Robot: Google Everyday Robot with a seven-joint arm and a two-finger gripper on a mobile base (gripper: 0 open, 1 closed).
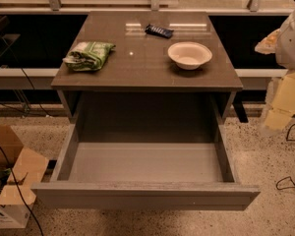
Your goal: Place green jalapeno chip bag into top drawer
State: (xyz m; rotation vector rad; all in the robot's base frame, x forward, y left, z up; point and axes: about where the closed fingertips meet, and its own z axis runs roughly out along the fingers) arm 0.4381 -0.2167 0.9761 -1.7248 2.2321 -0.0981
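The green jalapeno chip bag (88, 55), green with white patches and wrinkled, lies on the left side of the brown cabinet top (137, 68). The top drawer (145, 195) is pulled out toward me, and its grey inside shows nothing in it. My arm and gripper (281, 104) hang at the right edge of the camera view, beside the cabinet. The gripper is far to the right of the bag and well above the drawer, out to its right. It holds nothing that I can see.
A white bowl (189, 54) stands on the right of the cabinet top. A small dark blue flat packet (159, 31) lies near the back. An open cardboard box (10, 181) sits on the floor at the lower left. Cables (290, 183) lie on the floor at the right.
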